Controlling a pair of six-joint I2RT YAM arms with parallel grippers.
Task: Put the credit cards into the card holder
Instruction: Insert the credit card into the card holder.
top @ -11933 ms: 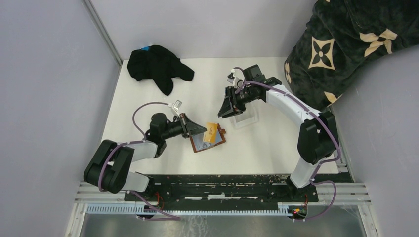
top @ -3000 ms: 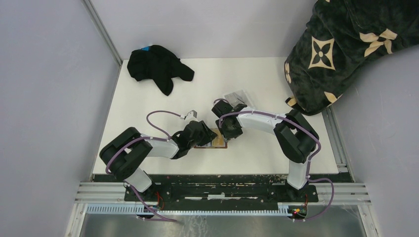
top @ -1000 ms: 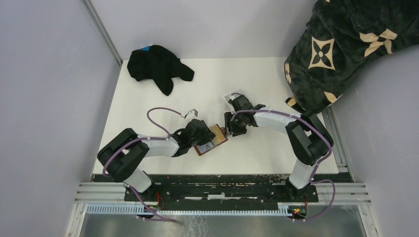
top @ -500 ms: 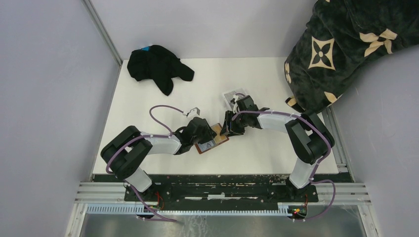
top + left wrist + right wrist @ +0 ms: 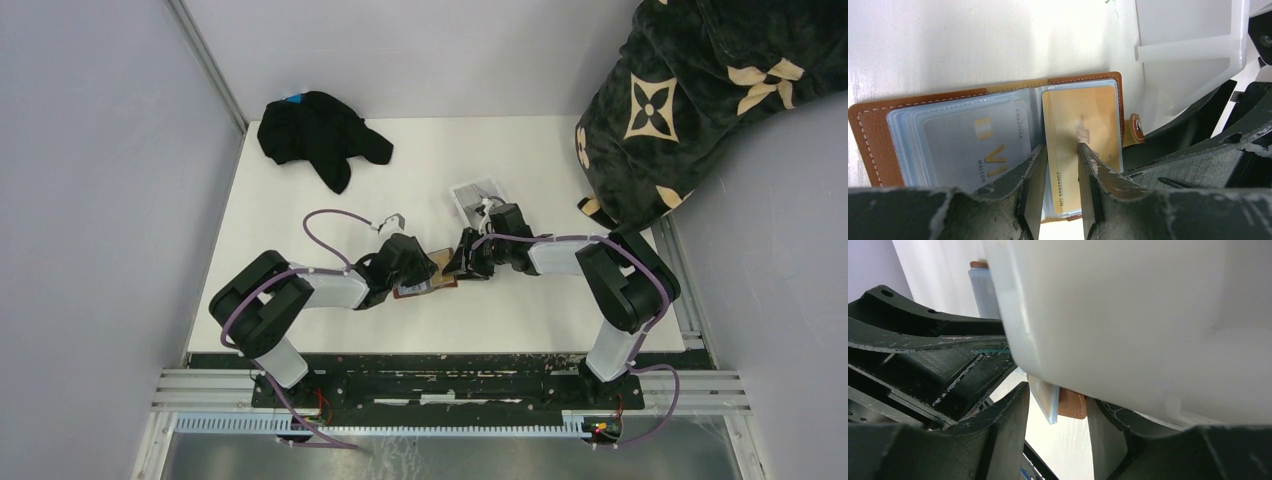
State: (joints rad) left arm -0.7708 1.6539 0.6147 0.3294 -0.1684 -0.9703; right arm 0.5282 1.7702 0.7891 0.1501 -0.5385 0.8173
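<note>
Grey walls box in a white table [image 5: 300, 220], with a black garment [image 5: 315, 135] at the back left and a dark patterned blanket [image 5: 700, 90] hanging over the far right corner. Both arms meet in the middle of the table, right over the card holder [image 5: 878, 130], which lies open and flat.

From the left wrist we get the good look. A grey card [image 5: 973, 145] sits under the clear sleeve on the left page, so that one counts as in. A yellow-orange card [image 5: 1088, 115] lies on the right page, lined up with the slot. Whether it is inside the sleeve or only on top of it, I can't tell. The left gripper [image 5: 1060, 190] hangs over that card's near end, jaws a narrow gap apart, nothing pinched between them as far as shows.

On the other side, the right gripper [image 5: 1058, 405] has its fingers either side of the holder's edge by the snap tab [image 5: 1135, 127]. Whether they clamp it or just bracket it, the pictures don't say.

By my reckoning we're partway: one card stowed, the yellow-orange one close. No light blue card shows, and the clear tray [image 5: 478, 190] behind is too small to read.
</note>
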